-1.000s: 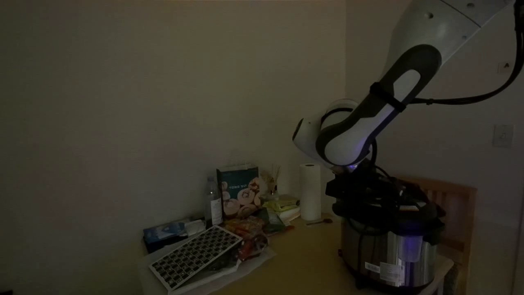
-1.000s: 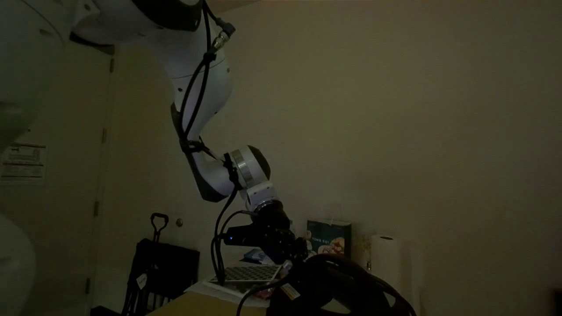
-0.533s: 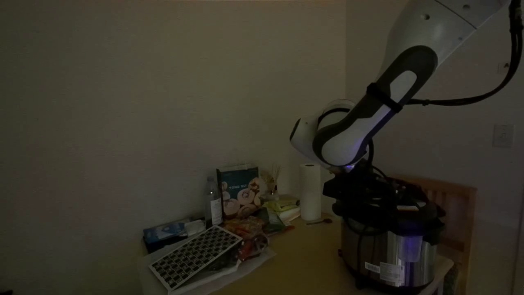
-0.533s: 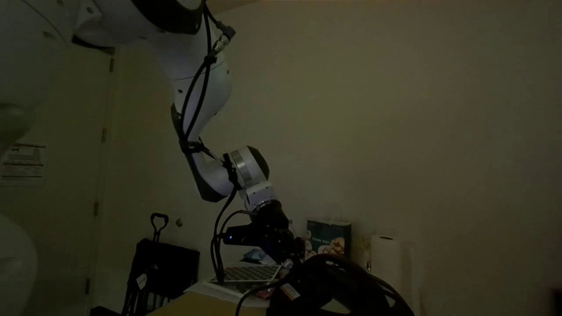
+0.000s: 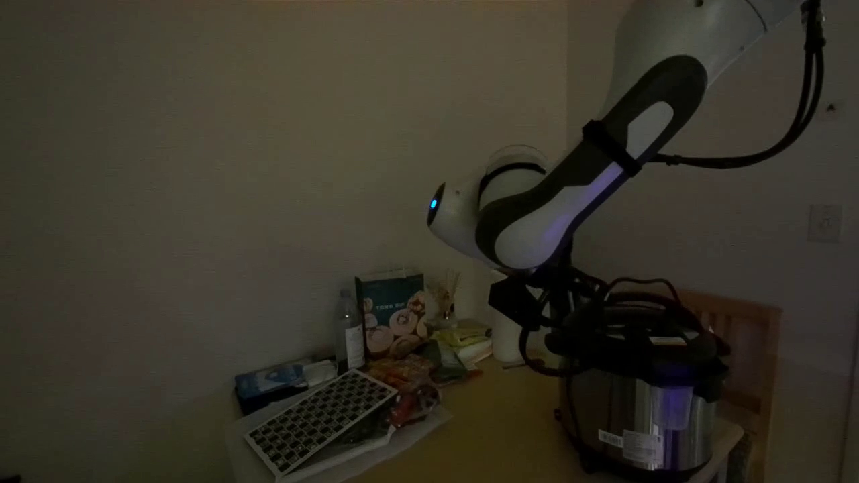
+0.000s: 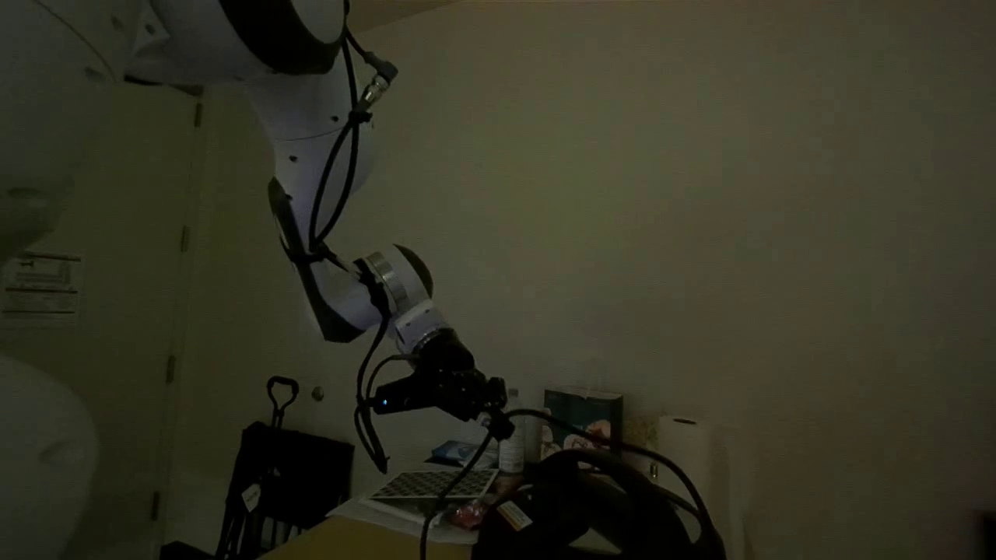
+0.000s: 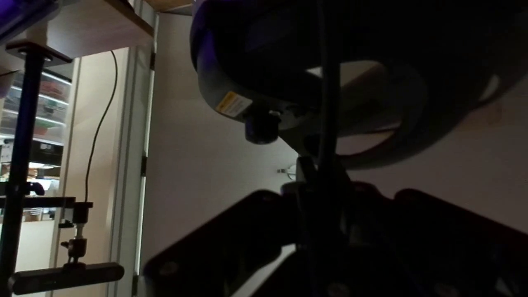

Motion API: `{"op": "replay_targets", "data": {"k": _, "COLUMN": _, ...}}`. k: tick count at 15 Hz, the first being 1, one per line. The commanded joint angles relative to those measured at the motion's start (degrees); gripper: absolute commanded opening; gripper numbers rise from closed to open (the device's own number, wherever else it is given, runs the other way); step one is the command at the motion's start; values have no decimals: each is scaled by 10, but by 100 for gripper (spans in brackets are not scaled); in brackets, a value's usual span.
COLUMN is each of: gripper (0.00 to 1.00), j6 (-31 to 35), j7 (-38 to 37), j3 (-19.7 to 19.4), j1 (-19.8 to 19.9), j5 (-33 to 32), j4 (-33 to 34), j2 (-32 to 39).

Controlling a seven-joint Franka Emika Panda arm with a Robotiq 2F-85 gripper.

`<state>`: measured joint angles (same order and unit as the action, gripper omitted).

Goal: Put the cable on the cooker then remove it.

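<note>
Gripper [image 6: 498, 421] is clenched on the cable [image 7: 331, 95], just beside the cooker [image 5: 624, 402]. From the grasp the cable runs two ways — arching above the lid [image 5: 678, 359], and hanging down. Removal is probably in hand; the coming pull should lead away from the lid.

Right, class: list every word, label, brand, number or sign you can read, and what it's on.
"TONG SUI": bag, lettering soft.
Cooker: labels too small to read.
Bottle label: too small.
Door notice: too blurred.
White tag: nothing legible.
Wall plate: mark too blurred.
</note>
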<state>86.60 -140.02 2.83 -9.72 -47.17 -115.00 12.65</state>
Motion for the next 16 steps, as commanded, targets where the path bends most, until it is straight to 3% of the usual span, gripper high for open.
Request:
{"op": "replay_targets", "data": {"k": 1, "gripper": 2, "j6": -75, "j7": -57, "j3": 27, "j1": -40, "j5": -67, "j4": 40, "j2": 18}}
{"op": "replay_targets", "data": {"k": 2, "gripper": 2, "j6": -41, "j7": -31, "j3": 26, "j1": -21, "j5": -32, "j4": 21, "j2": 6}}
{"op": "replay_targets", "data": {"k": 3, "gripper": 9, "j6": -48, "j7": -34, "j3": 32, "j1": -28, "j5": -33, "j4": 24, "j2": 9}}
{"op": "replay_targets", "data": {"k": 7, "gripper": 9, "j6": -47, "j7": -34, "j3": 30, "j1": -21, "j5": -33, "j4": 23, "j2": 13}}
{"op": "replay_targets", "data": {"k": 8, "gripper": 2, "j6": -47, "j7": -34, "j3": 29, "j1": -20, "j5": -33, "j4": 23, "j2": 13}}
{"op": "replay_targets", "data": {"k": 16, "gripper": 2, "j6": -141, "j7": -11, "j3": 92, "j1": -142, "j5": -189, "j4": 152, "j2": 164}}
